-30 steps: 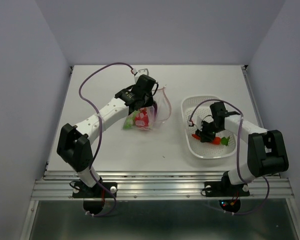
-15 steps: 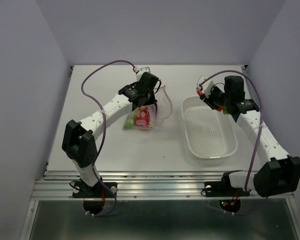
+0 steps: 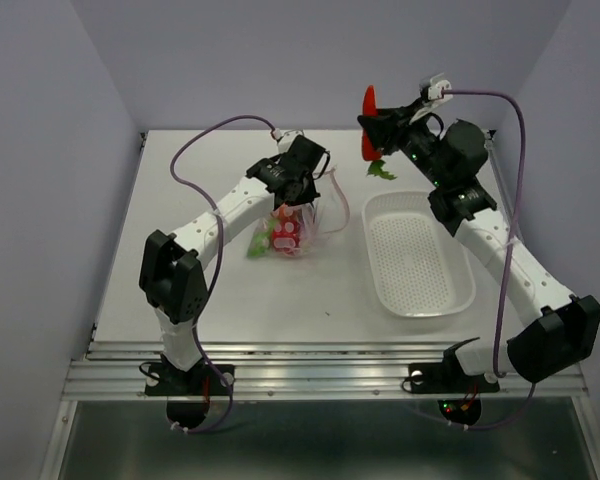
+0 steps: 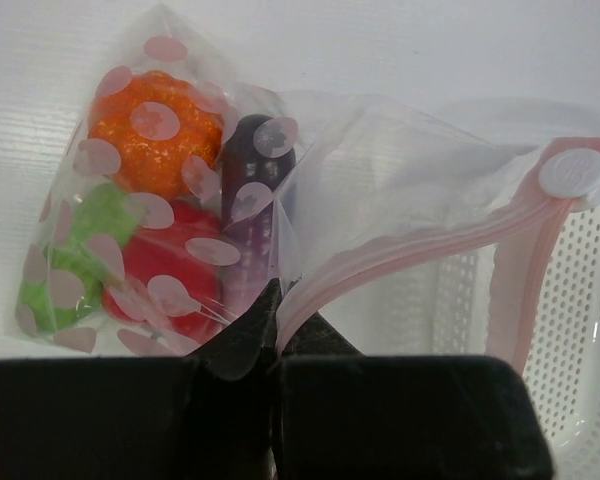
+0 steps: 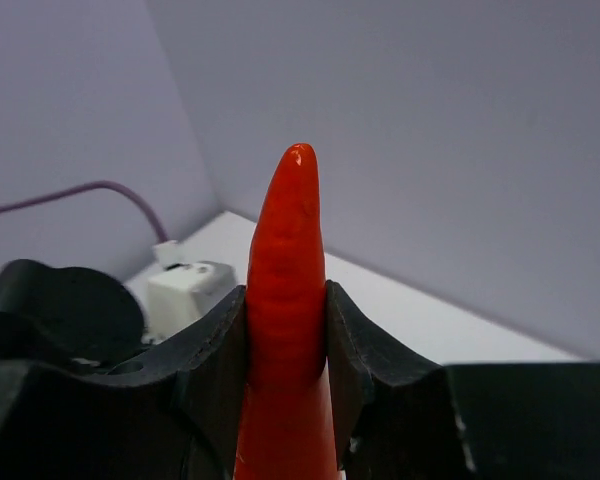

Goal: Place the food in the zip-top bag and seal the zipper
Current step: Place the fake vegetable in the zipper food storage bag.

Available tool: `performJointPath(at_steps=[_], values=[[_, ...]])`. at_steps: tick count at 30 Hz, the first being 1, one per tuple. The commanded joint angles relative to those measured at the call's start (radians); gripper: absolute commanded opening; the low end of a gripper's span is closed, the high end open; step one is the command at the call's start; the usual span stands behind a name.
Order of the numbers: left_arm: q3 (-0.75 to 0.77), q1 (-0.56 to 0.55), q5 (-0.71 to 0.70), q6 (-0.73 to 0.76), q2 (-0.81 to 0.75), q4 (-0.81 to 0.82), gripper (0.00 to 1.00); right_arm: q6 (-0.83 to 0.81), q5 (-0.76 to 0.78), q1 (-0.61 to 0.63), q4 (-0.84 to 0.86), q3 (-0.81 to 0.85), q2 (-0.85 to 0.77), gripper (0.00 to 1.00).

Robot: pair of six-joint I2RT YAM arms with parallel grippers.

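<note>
**Carrot lifted in the right gripper, bag mouth pinched in the left**

On the overhead view I see the right gripper (image 3: 385, 128) raised high above the far end of the white basket (image 3: 420, 262), off to the right of the bag (image 3: 305, 222). Its jaws are partly closed and clamped on the carrot (image 3: 369, 103). In the right wrist view the two black fingers (image 5: 215, 345) press against both sides of the orange-red body, and the pointed tip sticks out past them. From above, the carrot's green top (image 3: 381, 170) hangs on the other side of the jaws. The carrot touches nothing but the gripper.

My left gripper (image 3: 302, 192) is down at the bag on the table (image 3: 280, 300). Its jaws are closed almost completely, nipping the clear plastic of the bag's edge right where the pink zipper (image 4: 420, 245) starts. From that pinch the zipper curves up and away to the right, so the mouth gapes open towards the basket.

Through the left wrist camera I can see four pieces already inside the bag, bunched at its closed end. The pumpkin (image 4: 150, 135) is at the top, with the eggplant (image 4: 255, 185) beside it. The red pepper (image 4: 165, 285) lies below them and the green pod (image 4: 65, 270) is at the left. The bag rests just beside the basket.
</note>
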Motion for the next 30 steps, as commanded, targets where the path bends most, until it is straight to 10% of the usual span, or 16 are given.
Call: performJointPath(at_steps=[1, 30], values=[[0.075, 0.0, 0.015, -0.021, 0.0, -0.021, 0.0, 0.352, 0.191, 0.1, 0.392, -0.161, -0.063, 0.16], [0.081, 0.015, 0.1, -0.093, -0.071, -0.036, 0.0, 0.289, 0.845, 0.537, 0.683, -0.605, 0.084, 0.21]])
